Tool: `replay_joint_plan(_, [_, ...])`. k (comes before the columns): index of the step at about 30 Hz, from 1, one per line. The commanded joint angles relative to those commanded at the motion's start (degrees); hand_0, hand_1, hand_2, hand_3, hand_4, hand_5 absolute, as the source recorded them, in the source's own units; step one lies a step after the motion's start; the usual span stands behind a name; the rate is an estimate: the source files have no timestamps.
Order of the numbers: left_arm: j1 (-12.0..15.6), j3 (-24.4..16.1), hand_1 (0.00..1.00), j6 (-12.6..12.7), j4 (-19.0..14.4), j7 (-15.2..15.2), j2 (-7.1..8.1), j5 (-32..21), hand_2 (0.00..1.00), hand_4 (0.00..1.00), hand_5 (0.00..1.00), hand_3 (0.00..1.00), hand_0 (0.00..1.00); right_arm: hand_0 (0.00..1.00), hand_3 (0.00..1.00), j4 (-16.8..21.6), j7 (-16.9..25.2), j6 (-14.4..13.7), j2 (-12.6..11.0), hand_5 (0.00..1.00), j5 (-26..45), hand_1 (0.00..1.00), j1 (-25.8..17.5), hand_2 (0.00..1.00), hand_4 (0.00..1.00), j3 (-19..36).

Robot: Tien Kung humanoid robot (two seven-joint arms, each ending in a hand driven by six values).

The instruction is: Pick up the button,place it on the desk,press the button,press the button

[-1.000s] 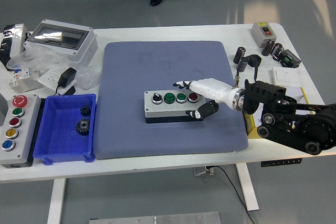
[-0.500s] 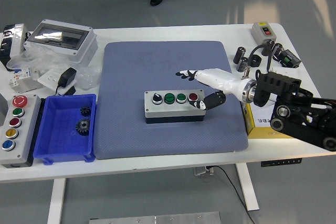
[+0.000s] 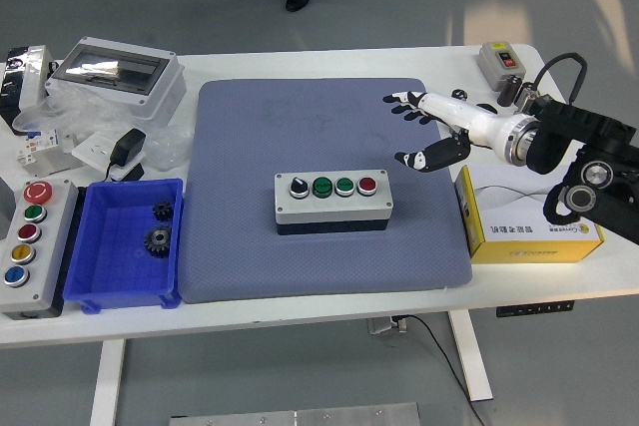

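The white table (image 3: 300, 311) is spread wide across the view, and most of its middle is taken by the blue mat (image 3: 319, 127). At nine o'clock a blue bin (image 3: 95, 246) is seen with two gears inside, and beside it, at the far left edge, a grey panel of coloured buttons (image 3: 25, 246). At ten o'clock a grey box with a clear lid (image 3: 115, 72) is parked among loose bags and a black adapter. At three o'clock a yellow box (image 3: 529, 212) is set just off the mat's edge.

Dead centre on the mat the button box (image 3: 332, 203) is found, lying flat, with a black knob, two green caps and a red cap in a row on top. It is touched by nothing.

The right hand (image 3: 434, 132) is held above the mat at two o'clock from the box, well apart from it, fingers spread and empty, thumb held open below them. The left hand is not seen.

With the box already set down, the pressing step is judged to be in hand. For the next press, the hand would need to be brought down and toward eight o'clock, with one fingertip lined over a single cap and the others kept clear of its neighbours.
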Motion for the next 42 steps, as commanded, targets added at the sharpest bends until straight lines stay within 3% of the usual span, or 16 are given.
replay_joint_plan(3, [0.0, -0.1, 0.554, 0.0, 0.0, 0.0, 0.04, 0.0, 0.533, 0.483, 0.21, 0.582, 0.618, 0.735, 0.998, 1.2, -4.2, 4.3, 0.4, 0.054, 0.3, 0.813, -0.3, 0.827, 0.627, 2.4])
replay_joint_plan(4, [0.0, -0.1, 0.553, 0.0, 0.0, 0.0, 0.06, 0.0, 0.533, 0.485, 0.21, 0.582, 0.618, 0.236, 0.846, 1.5, -5.4, 5.4, 0.4, 0.132, 0.3, 0.407, -0.4, 0.459, 0.32, 3.0])
replay_joint_plan(9, [-0.1, 0.0, 0.553, 0.0, 0.0, 0.0, 0.06, -0.1, 0.533, 0.485, 0.21, 0.582, 0.618, 0.236, 0.846, 2.4, -9.6, 10.1, 0.4, 0.132, 0.4, 0.407, 0.1, 0.459, 0.32, 4.7])
replay_joint_plan(10, [-0.1, 0.0, 0.553, 0.0, 0.0, 0.0, 0.05, -0.1, 0.533, 0.486, 0.212, 0.582, 0.618, 0.088, 0.787, 2.4, -9.9, 10.6, 0.5, 0.111, 0.6, 0.231, 0.3, 0.29, 0.262, 4.6])
replay_joint_plan(15, [-0.3, 0.0, 0.553, 0.0, 0.0, 0.1, 0.05, -0.2, 0.533, 0.486, 0.212, 0.582, 0.618, 0.088, 0.787, 1.9, -10.1, 11.3, 1.4, 0.111, 1.3, 0.231, 1.3, 0.29, 0.262, 2.8])
replay_joint_plan(16, [-0.3, 0.0, 0.553, 0.0, 0.0, 0.1, 0.05, -0.2, 0.534, 0.487, 0.212, 0.582, 0.619, 0.002, 0.763, 1.7, -10.1, 11.2, 1.7, 0.077, 1.4, 0.127, 1.5, 0.218, 0.22, 2.4])
replay_joint_plan(23, [-0.5, 0.0, 0.553, -0.1, 0.0, 0.3, -0.02, -0.2, 0.534, 0.487, 0.212, 0.583, 0.619, 0.002, 0.754, -0.5, -10.0, 10.2, 4.1, 0.076, 1.2, 0.108, 2.1, 0.215, 0.239, -0.9])
replay_joint_plan(27, [-0.4, 0.1, 0.553, 0.0, 0.0, 0.4, -0.06, -0.3, 0.534, 0.487, 0.212, 0.583, 0.619, 0.002, 0.754, -0.5, -9.9, 9.9, 4.5, 0.076, 1.2, 0.108, 1.9, 0.215, 0.239, -2.2])
replay_joint_plan(28, [-0.4, 0.1, 0.553, 0.0, 0.0, 0.5, -0.07, -0.3, 0.533, 0.488, 0.214, 0.582, 0.619, 0.002, 0.745, -0.4, -9.8, 9.8, 4.6, 0.058, 1.2, 0.099, 1.9, 0.208, 0.285, -2.4])
replay_joint_plan(42, [-0.5, 0.1, 0.553, -0.1, 0.0, 0.5, -0.07, -0.2, 0.533, 0.489, 0.214, 0.583, 0.619, 0.002, 0.74, -2.3, -9.2, 7.7, 6.2, 0.057, 0.4, 0.094, 1.8, 0.203, 0.285, -4.9])
